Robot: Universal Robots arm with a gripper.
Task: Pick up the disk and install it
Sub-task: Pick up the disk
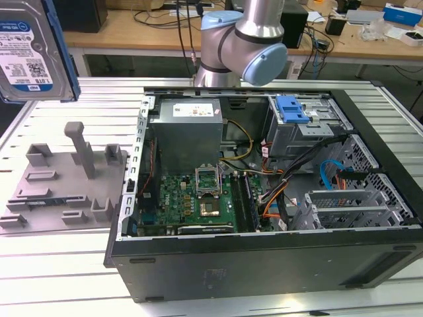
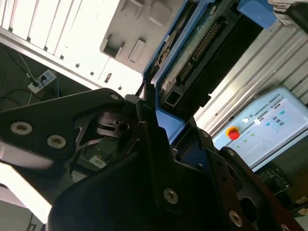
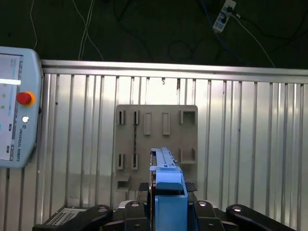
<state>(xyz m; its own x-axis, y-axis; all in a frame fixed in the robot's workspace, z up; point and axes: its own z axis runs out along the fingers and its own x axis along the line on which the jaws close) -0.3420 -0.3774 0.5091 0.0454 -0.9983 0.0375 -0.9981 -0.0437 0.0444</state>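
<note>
The biggest thing on my feed was the slatted aluminium table (image 1: 59, 271), which ran under everything else. On it lay the open computer case (image 1: 264, 264), side panel off, filling the middle of the exterior view and its three-o'clock side. The robot arm (image 1: 241, 39) rose behind the case at twelve o'clock. At nine o'clock, just beside the case, sat the grey fixture plate (image 1: 59, 178) with its posts and slots. The first wrist view looked down onto that same plate.

Inside the case, the grey power supply (image 1: 188, 135) stood toward eleven o'clock of the case's middle, with the green motherboard (image 1: 192, 198) next to it on the six-o'clock side. The drive cage with its small blue latch (image 1: 292, 109) sat at one o'clock. A pale teach pendant (image 3: 14, 106) with a red button lay on the table, apart from the plate.

The disk (image 1: 30, 49) hung at ten o'clock in the exterior view, at its far left, raised off the table and touching neither plate nor case. Its label faced the camera, and the blue carrier frame ran down its edge. In the first wrist view I saw it edge-on, blue frame uppermost, clamped in the gripper (image 3: 167, 207) — jaws drawn in narrow against its sides. The second wrist view showed the disk's circuit-board face and connector running out from the black linkage.
</note>
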